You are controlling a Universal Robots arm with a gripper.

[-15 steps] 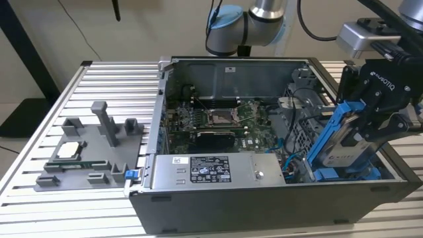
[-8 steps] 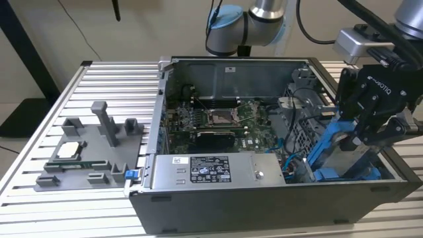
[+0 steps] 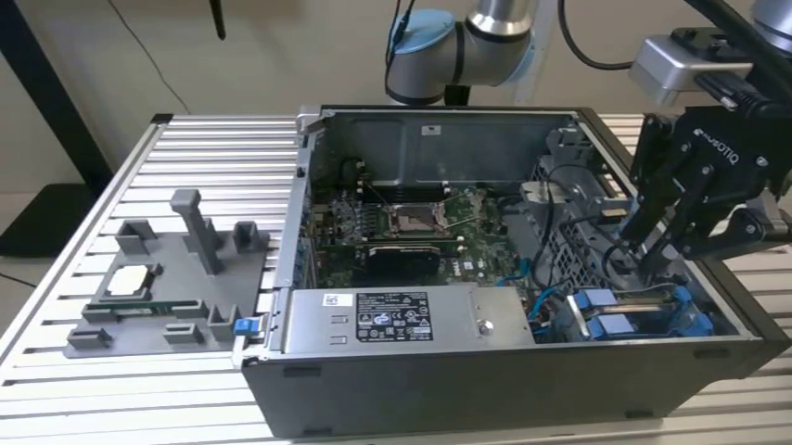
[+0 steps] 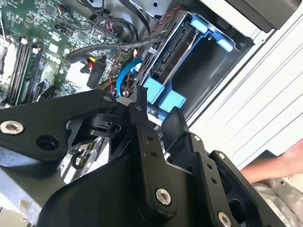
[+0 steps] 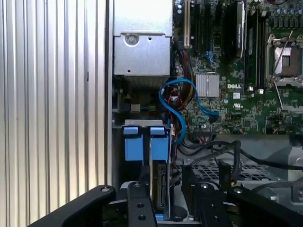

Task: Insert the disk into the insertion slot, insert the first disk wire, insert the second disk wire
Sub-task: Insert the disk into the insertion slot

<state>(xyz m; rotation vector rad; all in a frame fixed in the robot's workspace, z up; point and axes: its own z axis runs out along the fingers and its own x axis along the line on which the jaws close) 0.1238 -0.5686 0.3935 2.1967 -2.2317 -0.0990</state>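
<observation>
At the exterior view's left we see the slatted aluminium table (image 3: 185, 139), with a grey fixture tray (image 3: 161, 306) holding a processor chip (image 3: 130, 278). Bare slats lie all round the tray.

In the middle of the frame stands the open computer case (image 3: 495, 389). Its motherboard (image 3: 409, 222) lies toward the far wall, and the grey power-supply box (image 3: 409, 315) sits along the near wall.

Right of that box the room tightens. A looping blue cable (image 4: 122, 78) and several black wires (image 5: 213, 146) crowd the gap between the board and the perforated drive cage.

At the lower right of the exterior view, the insertion slot (image 3: 581, 320) sits against the case's right wall, with blue fittings at its mouth. The disk (image 5: 159, 182) stands on edge inside it, connector end outward, under one of two blue tabs (image 5: 133, 144). In the second wrist view a dark, open stretch of bay lies beside the disk.

The gripper (image 3: 656, 264) reaches down into this corner. In the first wrist view its jaws stand moderately apart around the disk's end, one finger (image 5: 139, 203) just beside it and the other separated by a visible gap.

Past the case wall, a person's arm (image 4: 277, 165) rests by the table slats.
</observation>
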